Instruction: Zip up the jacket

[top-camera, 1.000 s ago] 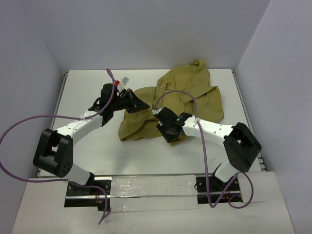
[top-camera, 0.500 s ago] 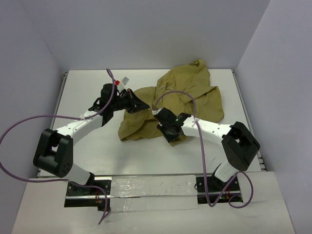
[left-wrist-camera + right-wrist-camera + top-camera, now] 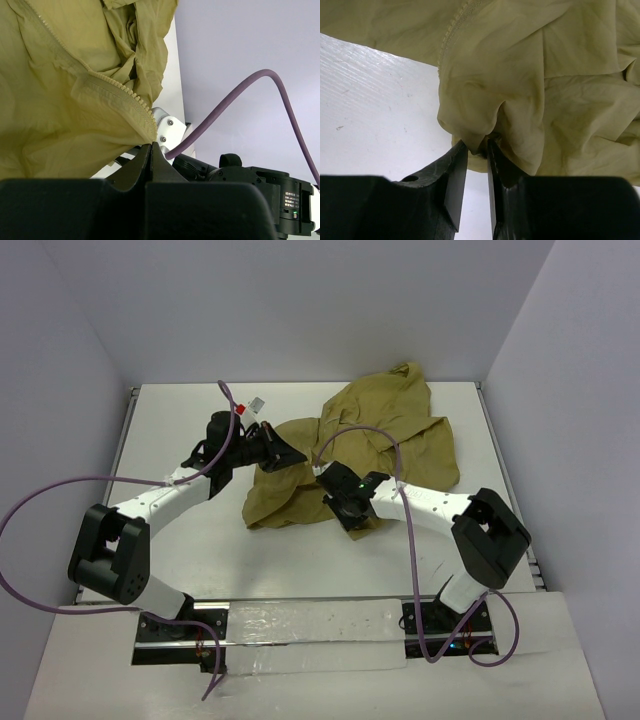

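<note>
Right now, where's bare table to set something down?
Bare: far-left corner of the table, beyond the left arm; near strip between both arms, in front of the jacket. Crowded: centre, where left gripper and right gripper pinch the cloth.

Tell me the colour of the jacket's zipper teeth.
Pale olive-tan, like the jacket cloth; the zipper teeth show best in the left wrist view.
</note>
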Available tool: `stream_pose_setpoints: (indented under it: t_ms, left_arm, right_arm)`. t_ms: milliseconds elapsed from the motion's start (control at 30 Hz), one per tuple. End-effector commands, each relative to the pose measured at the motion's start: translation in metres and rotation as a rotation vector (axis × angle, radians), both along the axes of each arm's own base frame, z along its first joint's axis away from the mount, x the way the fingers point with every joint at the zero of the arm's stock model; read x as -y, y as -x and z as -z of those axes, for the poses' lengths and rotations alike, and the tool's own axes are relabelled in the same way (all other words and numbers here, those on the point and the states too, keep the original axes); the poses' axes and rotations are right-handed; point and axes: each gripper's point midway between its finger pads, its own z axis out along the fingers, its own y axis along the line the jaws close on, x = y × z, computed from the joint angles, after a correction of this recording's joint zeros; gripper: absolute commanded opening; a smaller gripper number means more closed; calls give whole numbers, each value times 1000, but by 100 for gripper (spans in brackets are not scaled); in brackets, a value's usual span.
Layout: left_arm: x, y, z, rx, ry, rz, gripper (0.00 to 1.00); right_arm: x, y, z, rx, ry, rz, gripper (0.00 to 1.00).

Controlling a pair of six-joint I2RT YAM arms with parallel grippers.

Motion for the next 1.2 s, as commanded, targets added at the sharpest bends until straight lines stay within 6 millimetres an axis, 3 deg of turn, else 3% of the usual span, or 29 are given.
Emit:
stream_pose_setpoints:
  t_ms: [0,133,300,433,567,700,867,933,1167]
  left_arm:
    - [-1,-2,-31,87,44,-4,0]
    - [-1,-2,-30,84,45,-3,0]
    - [-2,-1,-30,83,45,-6,0]
    - [-2,-1,-29,85,39,-7,0]
    - [-6,-4,-34,107,14,-20,0]
    - [-15,-11,-43,132,4,-43,0]
    - [-20,-14,-57,151,29,-44,0]
    - [-19,-13,-59,145,41,-40,0]
    - [-18,-9,-70,162,87,-44,0]
  right_arm:
    - [-14,-14,-18,67,-42,14,31]
    - [-15,-14,-17,59,-44,12,33]
    - [-18,-11,-19,56,-62,4,1]
    - [-22,-8,-26,50,-99,-6,0]
    - [-34,-3,-46,11,-267,28,0]
    - [-44,-12,-81,-12,-555,108,0]
    - [-39,-27,-119,-49,-898,229,0]
    - [-38,-26,-125,-85,-991,281,0]
    - [-36,-36,-184,-2,-1328,283,0]
